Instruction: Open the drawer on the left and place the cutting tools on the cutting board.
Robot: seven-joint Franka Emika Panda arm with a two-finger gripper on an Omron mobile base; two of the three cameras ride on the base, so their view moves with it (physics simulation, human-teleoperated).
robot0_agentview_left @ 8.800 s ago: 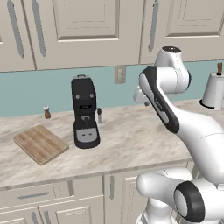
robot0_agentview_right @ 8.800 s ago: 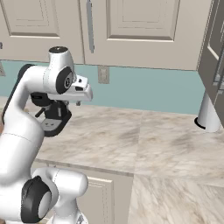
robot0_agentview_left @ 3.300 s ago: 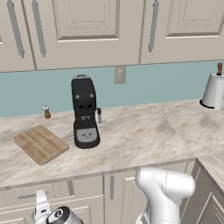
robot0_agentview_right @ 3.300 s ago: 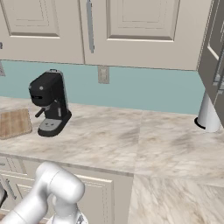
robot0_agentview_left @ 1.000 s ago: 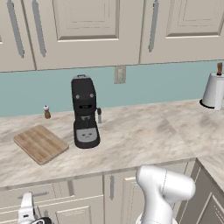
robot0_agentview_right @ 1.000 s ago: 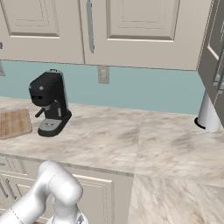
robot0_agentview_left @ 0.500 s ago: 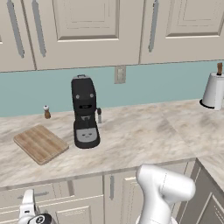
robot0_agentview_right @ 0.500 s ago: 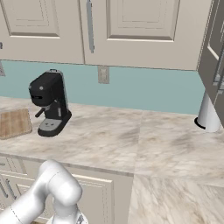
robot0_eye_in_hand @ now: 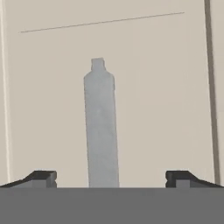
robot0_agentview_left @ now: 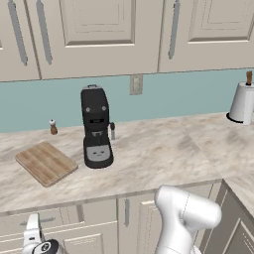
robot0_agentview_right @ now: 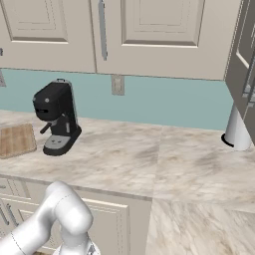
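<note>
Gripper (robot0_eye_in_hand: 109, 177) stands wide apart, fingertips straddling the grey handle (robot0_eye_in_hand: 101, 127) of the drawer (robot0_eye_in_hand: 43, 109), evidently positioned to grasp it.

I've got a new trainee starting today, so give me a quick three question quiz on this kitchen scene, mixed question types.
1. True or false: the pincer is shut on the drawer handle.
2. What stands right of the cutting board: A) coffee machine, B) toaster, C) kettle?
3. Fill in: in the hand view, the grey handle sits ___ the two fingertips.

Key: 1 false, it is open, fingertips either side; 2 A; 3 between.
</note>
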